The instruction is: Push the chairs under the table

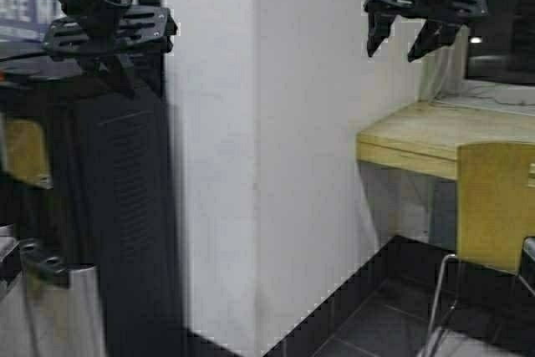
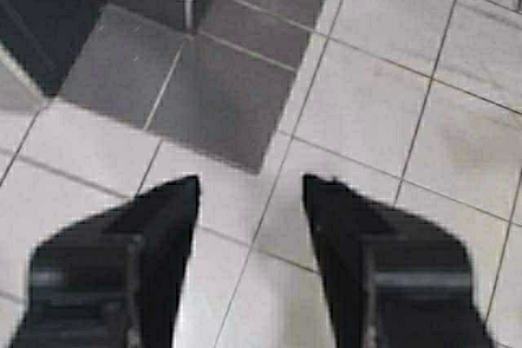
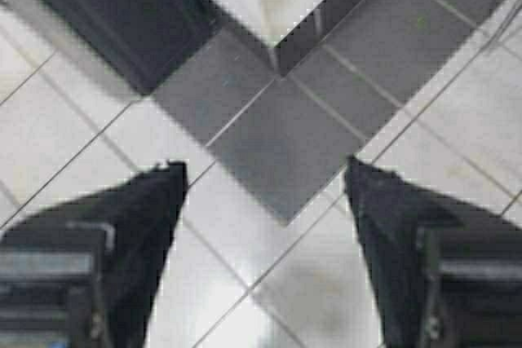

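Your right gripper [image 1: 400, 44], fingers spread wide and empty, hangs high, above-left of the mustard-yellow chair [image 1: 495, 206], which stands before the counter [image 1: 410, 141]. Your left gripper [image 1: 109, 73], also wide open, is well away.

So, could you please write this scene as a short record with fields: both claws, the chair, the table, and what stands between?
left claw: open, raised high on the robot's left, holding nothing, floor tiles below it
right claw: open, raised high on the robot's right, holding nothing
chair: mustard-yellow, at the right edge, backrest toward the robot, in front of the table
table: pale wood, yellowish front edge, to the right
white pillar: straight ahead, left of the table
contact: neither claw touches the chair
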Robot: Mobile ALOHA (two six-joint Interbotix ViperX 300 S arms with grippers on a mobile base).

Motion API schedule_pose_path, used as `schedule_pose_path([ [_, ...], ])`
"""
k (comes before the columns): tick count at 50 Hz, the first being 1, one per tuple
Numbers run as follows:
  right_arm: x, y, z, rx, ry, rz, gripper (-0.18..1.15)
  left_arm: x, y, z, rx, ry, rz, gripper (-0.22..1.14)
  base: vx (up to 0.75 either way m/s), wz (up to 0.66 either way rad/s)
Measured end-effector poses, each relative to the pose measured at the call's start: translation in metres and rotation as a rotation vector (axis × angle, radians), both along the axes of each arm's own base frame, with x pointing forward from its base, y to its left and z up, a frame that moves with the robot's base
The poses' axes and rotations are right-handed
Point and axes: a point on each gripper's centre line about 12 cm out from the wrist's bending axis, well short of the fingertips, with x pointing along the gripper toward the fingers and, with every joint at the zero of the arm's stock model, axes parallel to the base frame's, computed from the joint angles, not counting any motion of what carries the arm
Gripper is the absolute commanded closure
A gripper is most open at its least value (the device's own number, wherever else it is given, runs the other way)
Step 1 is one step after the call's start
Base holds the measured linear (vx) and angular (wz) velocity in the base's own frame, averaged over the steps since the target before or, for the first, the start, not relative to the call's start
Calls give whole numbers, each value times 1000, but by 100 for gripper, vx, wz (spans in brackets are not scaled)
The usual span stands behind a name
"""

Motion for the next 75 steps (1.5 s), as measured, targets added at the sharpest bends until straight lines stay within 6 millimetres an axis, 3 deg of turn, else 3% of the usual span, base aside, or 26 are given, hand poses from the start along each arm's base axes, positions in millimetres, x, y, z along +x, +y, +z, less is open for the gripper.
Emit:
schedule_pose_path([
  [26,6,-4,1,-4,10,-8,4,3,-3,0,-23,18,19,11,-35,0],
  [47,9,-9,-4,-12,23,-20,4,4,-6,-21,5,81,10,11,-34,-11],
  [75,-1,-11,-17,-46,59,0,4,5,-6,-25,11,97,11,11,-25,-15],
])
